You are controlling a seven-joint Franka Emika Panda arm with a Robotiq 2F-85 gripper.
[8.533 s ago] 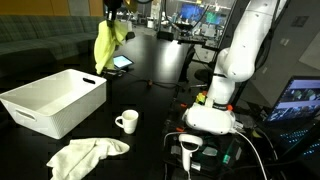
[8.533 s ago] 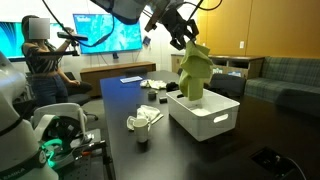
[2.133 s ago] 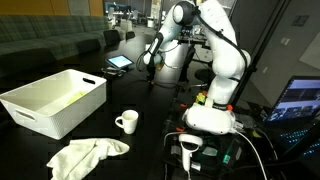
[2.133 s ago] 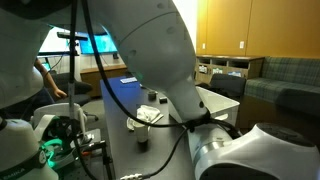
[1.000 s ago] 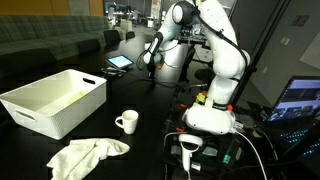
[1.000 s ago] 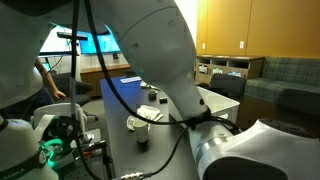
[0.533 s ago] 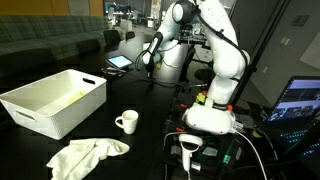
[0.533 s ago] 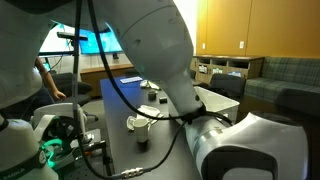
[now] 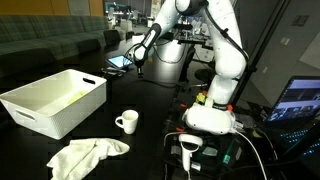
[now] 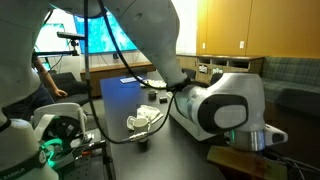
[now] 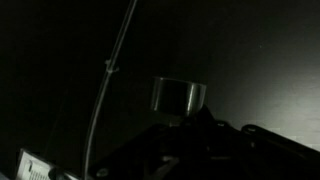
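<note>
Bin (image 9: 52, 100), white, stands at the left of the worktop (image 9: 160, 95), with something yellowish inside. Cloth (image 9: 86, 155), pale and crumpled, lies near the front edge, just right of the bin. The mug (image 9: 127, 122) stands upright beside it, touching neither.

Tablet (image 9: 119, 62) lies flat farther back, screen lit. My fingers (image 9: 136, 66) hang just right of it and slightly above. They are closed, with a metal cylinder between them; they do not touch the tablet.

Judgement on the tablet: thin, stiff and fairly light, with a glass face that is slippery and breakable. Lying flat, it offers no grip from above. A hold would have to go across an edge, with its thickness between the fingers, and they would have to be opened first.

Robot base (image 9: 212, 112) sits right of the mug, and a laptop (image 9: 300, 100) at the far right.

Wrist view is very dark. A metal cylinder (image 11: 178, 95) is held at my fingertips, with a thin cable (image 11: 110, 70) curving past its left. Which worktop item that cylinder is, I cannot establish.
</note>
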